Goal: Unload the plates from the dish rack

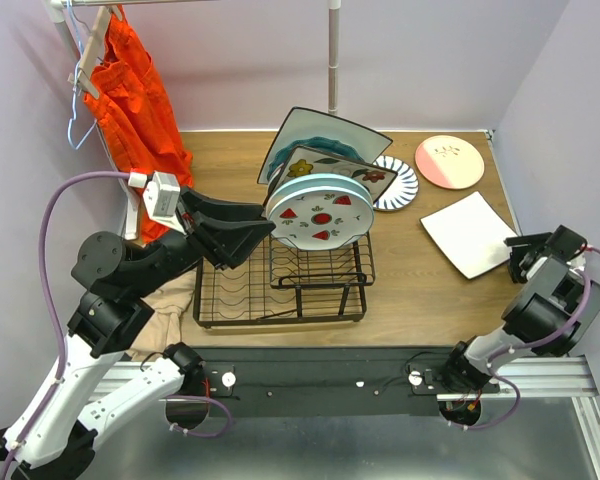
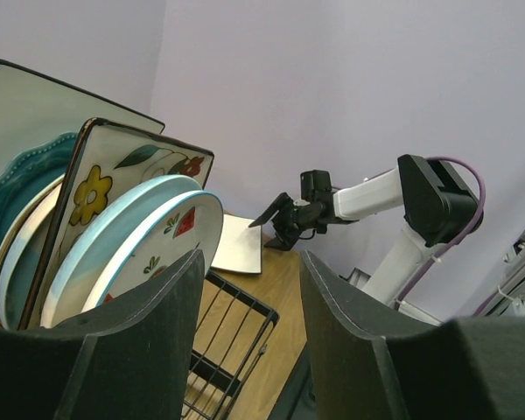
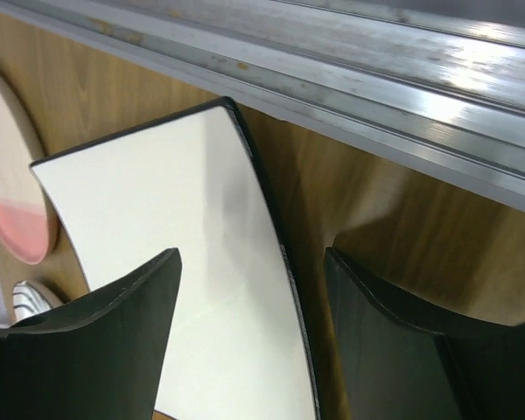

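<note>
On my table (image 1: 420,300) the dish rack (image 1: 280,290) sits centre-left, with plates (image 1: 320,212) standing upright in it. The white square plate (image 1: 468,233) lies flat on the right. My right tool (image 1: 520,257) straddles its edge, jaws apart and not gripping. My left tool (image 1: 260,222) gapes empty beside those plates.
</note>
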